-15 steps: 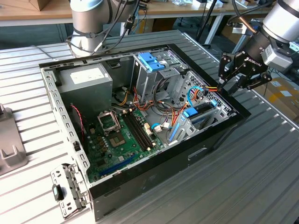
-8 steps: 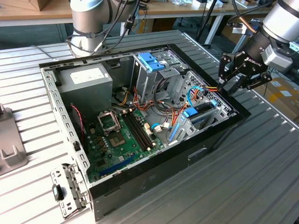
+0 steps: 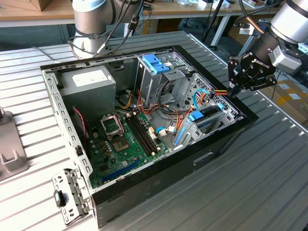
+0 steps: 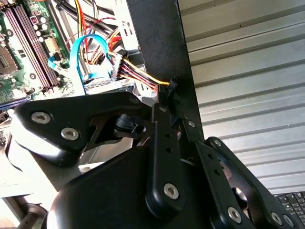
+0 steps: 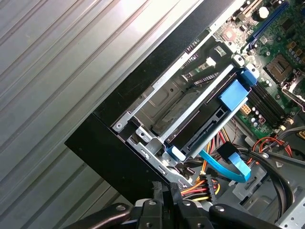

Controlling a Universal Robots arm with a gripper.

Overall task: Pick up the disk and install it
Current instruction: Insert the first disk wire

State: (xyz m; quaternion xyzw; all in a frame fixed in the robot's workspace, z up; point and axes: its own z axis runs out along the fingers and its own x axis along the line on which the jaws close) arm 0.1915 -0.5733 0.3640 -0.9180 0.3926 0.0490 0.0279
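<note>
The disk (image 3: 208,114), a dark flat drive in a light blue carrier, lies in the bay at the corner of the open computer case (image 3: 144,183) nearest the exterior view's right. The first wrist view shows the disk (image 5: 205,126) seated between the bay's metal rails. My gripper (image 3: 234,91) hangs over the case's rim just beyond that bay. It is shut on the black plug (image 4: 171,86) of a red, yellow and black power cable (image 5: 202,183), which stretches from inside the case to my fingertips (image 4: 159,112).
A light blue data cable (image 5: 228,167) loops beside the disk. Further in are the motherboard (image 3: 125,139), the grey power supply (image 3: 89,82) and a drive cage with a blue latch (image 3: 156,62). A second arm's base (image 3: 91,24) stands behind the case. A metal bracket (image 3: 72,192) lies on the ribbed table.
</note>
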